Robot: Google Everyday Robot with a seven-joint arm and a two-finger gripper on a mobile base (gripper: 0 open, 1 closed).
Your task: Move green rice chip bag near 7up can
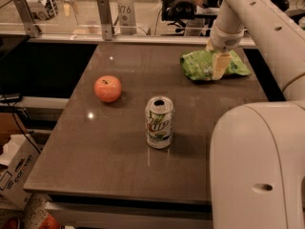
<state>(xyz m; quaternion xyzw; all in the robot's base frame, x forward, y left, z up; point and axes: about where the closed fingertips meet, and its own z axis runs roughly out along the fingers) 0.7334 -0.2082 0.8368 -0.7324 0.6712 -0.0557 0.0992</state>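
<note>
The green rice chip bag [202, 65] lies crinkled on the far right of the dark table [119, 166]. The 7up can [159, 122] stands upright near the table's middle, well in front and left of the bag. My gripper [215, 62] comes down from the white arm [252, 18] onto the middle of the bag, covering part of it. The bag rests on the table.
A round orange-red apple [107, 88] sits left of the can. My white body [257, 171] fills the lower right. A rail with metal posts [104, 18] runs behind the table. A cardboard box [14, 171] stands on the floor at the left.
</note>
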